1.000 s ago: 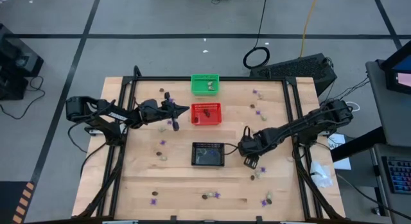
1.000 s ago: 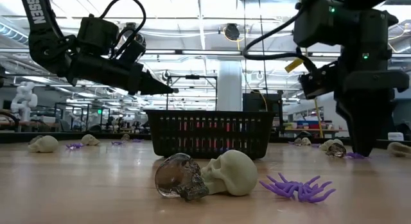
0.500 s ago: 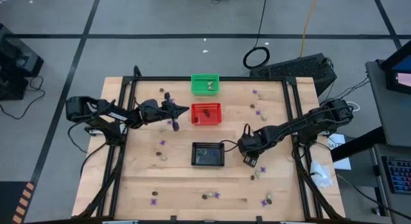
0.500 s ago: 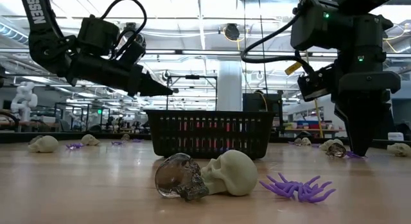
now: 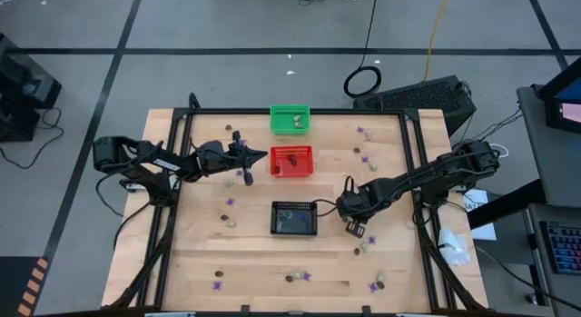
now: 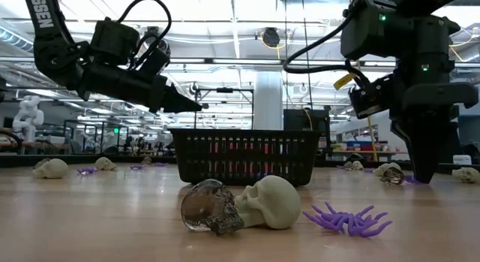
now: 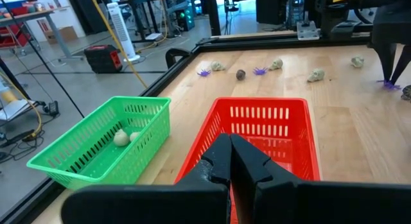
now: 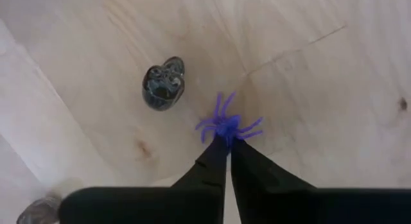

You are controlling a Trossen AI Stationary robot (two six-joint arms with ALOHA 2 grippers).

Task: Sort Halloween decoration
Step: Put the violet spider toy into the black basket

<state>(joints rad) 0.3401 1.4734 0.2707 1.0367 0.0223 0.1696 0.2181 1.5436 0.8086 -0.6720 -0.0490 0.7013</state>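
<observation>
The right gripper [image 8: 226, 142] is pressed down on the table [image 5: 254, 253], to the right of the black basket [image 5: 295, 218], its fingers together on a purple spider [image 8: 226, 124]. A dark skull [image 8: 163, 91] lies just beside the spider. Farther away, the left gripper [image 7: 230, 146] hangs with fingers together above the near edge of the red basket [image 7: 270, 124].

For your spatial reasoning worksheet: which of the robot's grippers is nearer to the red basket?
Left. The left gripper, shut, hovers at the red basket's edge. The right gripper, pinched on a purple spider, is down at the table beyond the black basket.
</observation>
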